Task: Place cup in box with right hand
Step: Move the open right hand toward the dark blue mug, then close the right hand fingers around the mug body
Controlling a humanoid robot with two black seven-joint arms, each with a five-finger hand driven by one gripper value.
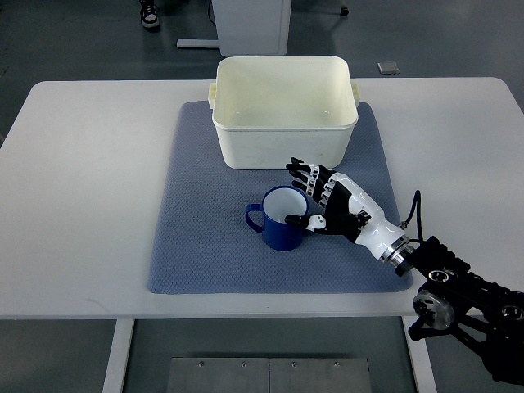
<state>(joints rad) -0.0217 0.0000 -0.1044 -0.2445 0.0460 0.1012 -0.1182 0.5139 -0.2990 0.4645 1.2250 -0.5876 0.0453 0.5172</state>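
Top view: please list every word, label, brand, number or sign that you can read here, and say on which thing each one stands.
None can be read.
White plastic box: plain walls, no print visible.
Blue mug with white inside: no mark visible.
Grey-blue woven mat: plain.
White table: plain.
Right hand, white and black: no lettering visible.

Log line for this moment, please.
right hand open beside blue cup | cup upright on mat | box empty
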